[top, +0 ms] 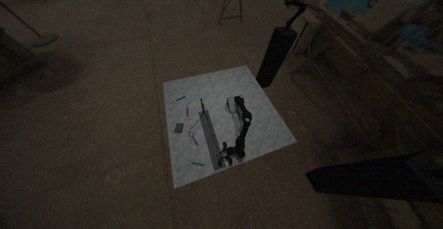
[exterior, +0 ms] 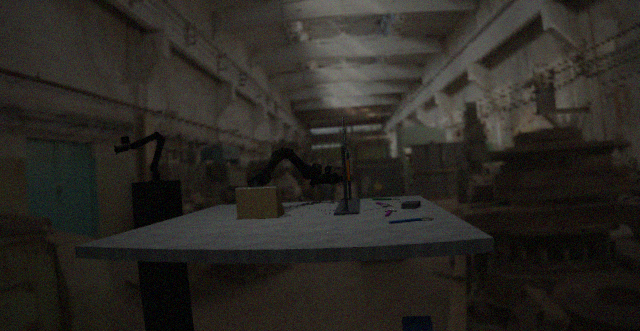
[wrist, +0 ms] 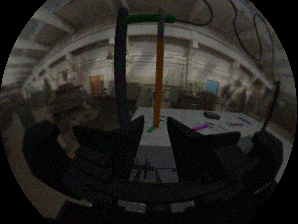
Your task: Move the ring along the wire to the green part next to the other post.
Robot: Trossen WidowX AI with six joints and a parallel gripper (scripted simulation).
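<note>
The orange handle (wrist: 158, 82) (exterior: 348, 169) hangs upright below the green part (wrist: 142, 18) (top: 217, 153) beside the near post (wrist: 121, 70). The ring is seen nearly edge-on at the top of the wrist view; its outline is unclear. My gripper (wrist: 156, 119) (exterior: 342, 177) is partly open. In the wrist view the handle's lower end shows between the fingertips; I cannot tell whether it is at their depth, and no grip shows. The thin grey wire (wrist: 195, 23) winds away from the green part. The other post (wrist: 273, 107) stands far right, with its green part (top: 202, 102) in the top view.
A grey base strip (top: 210, 132) runs under the wire. Beyond it lie a green-handled ring (top: 198, 164), two purple-handled ones (top: 194, 140) (top: 187, 112), a blue-handled one (top: 181, 98) and a dark block (top: 178, 128) (exterior: 410, 204). A box (exterior: 257, 202) stands near the arm's base.
</note>
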